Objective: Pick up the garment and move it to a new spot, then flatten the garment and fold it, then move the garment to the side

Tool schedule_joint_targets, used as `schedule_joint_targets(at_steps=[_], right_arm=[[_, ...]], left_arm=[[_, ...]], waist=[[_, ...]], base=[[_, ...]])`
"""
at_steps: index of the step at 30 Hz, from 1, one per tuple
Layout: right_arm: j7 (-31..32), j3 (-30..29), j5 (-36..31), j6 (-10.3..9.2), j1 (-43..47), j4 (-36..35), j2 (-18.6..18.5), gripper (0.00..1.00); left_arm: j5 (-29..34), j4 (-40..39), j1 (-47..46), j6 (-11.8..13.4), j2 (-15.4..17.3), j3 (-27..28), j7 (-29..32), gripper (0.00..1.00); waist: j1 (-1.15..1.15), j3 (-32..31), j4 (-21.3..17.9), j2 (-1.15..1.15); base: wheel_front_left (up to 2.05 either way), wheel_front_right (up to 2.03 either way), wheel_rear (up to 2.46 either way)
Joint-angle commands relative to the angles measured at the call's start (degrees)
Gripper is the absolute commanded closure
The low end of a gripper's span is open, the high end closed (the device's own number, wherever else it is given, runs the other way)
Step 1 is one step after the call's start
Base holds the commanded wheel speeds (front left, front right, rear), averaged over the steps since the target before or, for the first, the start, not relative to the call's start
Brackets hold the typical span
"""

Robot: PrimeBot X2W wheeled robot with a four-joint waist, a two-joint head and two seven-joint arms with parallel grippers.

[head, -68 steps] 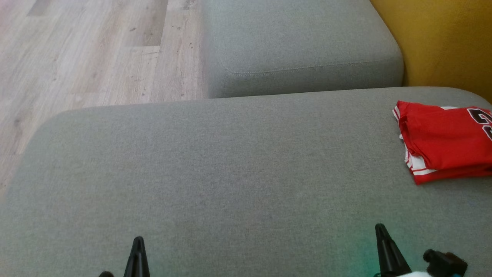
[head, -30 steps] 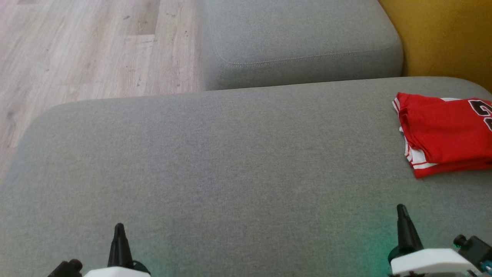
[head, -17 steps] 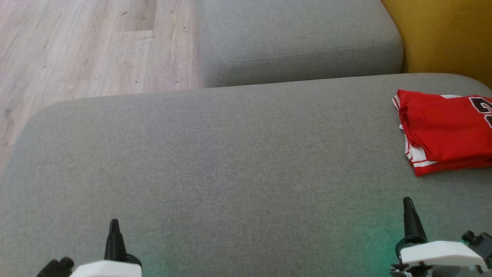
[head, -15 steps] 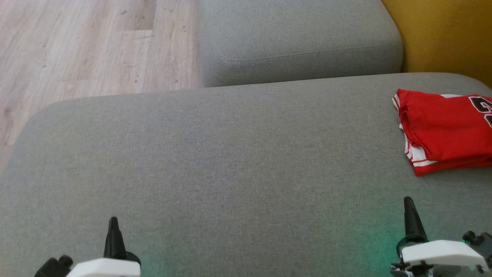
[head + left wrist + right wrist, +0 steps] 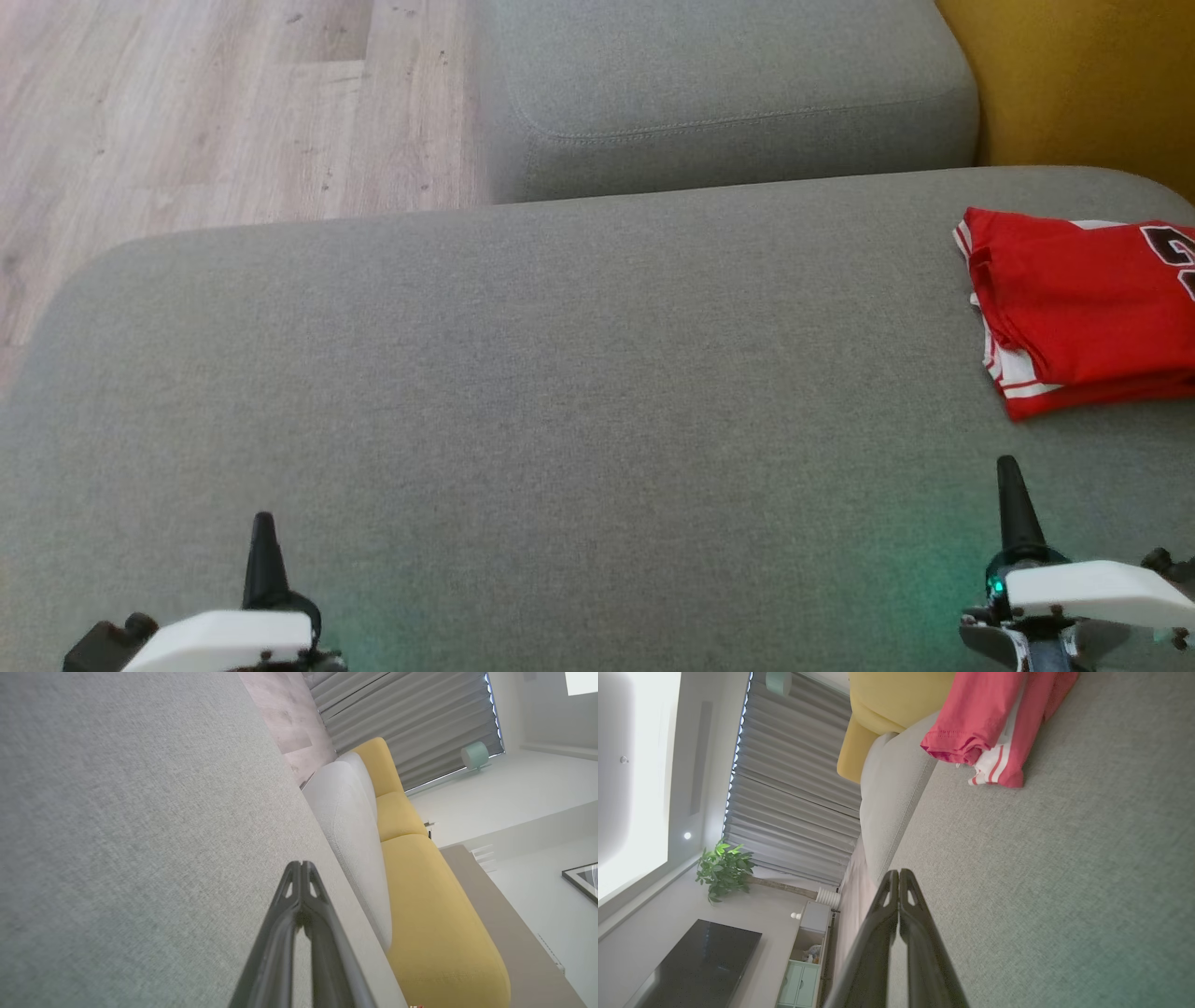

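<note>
Red folded sports jersey with white striped trim [image 5: 1088, 313]: lies at the right end of the grey fabric sofa cushion [image 5: 560, 373], well apart from both tools. Left tool [image 5: 264, 546], right tool [image 5: 1011, 495]: fingers pressed together, empty. Folding and side placement appear complete; little seems left.

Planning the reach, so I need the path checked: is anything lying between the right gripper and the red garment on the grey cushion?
Nothing visible does. Bare grey cushion lies between the right gripper, which is shut, and the folded red garment ahead of it.
</note>
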Motion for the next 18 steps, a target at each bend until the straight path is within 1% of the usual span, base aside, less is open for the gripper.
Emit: schedule_joint_targets(at_steps=[1,18], right_arm=[[0.4,0.3,1.6,-0.03,-3.6,-2.1,-0.9,1.0],[3.4,-1.8,13.1,-0.03,-6.1,-2.3,-0.9,1.0]], left_arm=[[-1.3,-1.5,-3.7,-0.6,0.6,1.8,0.3,1.0],[-12.7,-1.1,-6.3,-2.1,0.5,4.4,3.4,1.0]], waist=[[0.0,0.1,0.0,0.0],[0.0,1.1,-0.3,0.0]], base=[[0.0,0.0,0.0],[0.0,0.0,0.0]])
